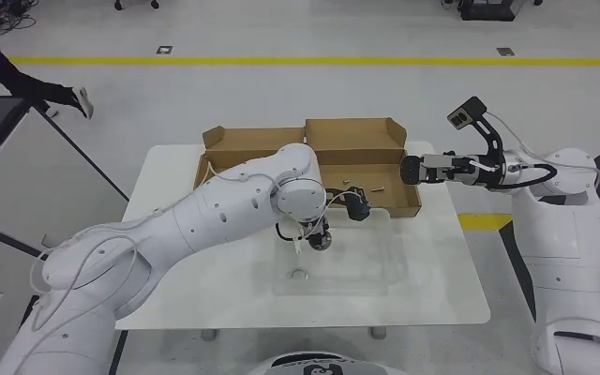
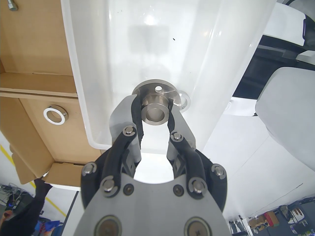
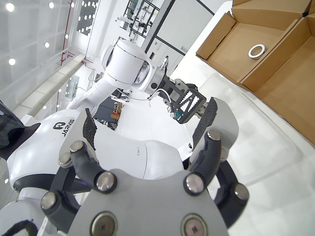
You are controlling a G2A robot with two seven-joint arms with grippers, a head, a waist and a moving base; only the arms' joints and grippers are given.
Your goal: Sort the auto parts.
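On the bench (image 1: 169,281), a tray (image 1: 394,272) sits at the front, with two boxes side by side behind it. The left box (image 1: 239,141) holds a ring (image 2: 55,114); the right box (image 1: 356,136) holds bolts (image 2: 11,3). A second ring (image 1: 299,275) lies in the tray, near the flanged bushing (image 2: 155,106) held over the tray in the left claw (image 2: 153,114). The right claw (image 1: 409,171) hangs at the right box's right end.

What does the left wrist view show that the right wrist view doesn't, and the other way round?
Left wrist view: a flanged metal bushing, gripped, a loose ring in the tray beyond it, and two bolts lying on cardboard. Right wrist view: the right gripper, open and empty, with ceiling lights behind. Both: the left gripper that holds the bushing, the clear tray, the cardboard boxes and a metal ring lying in one of them.
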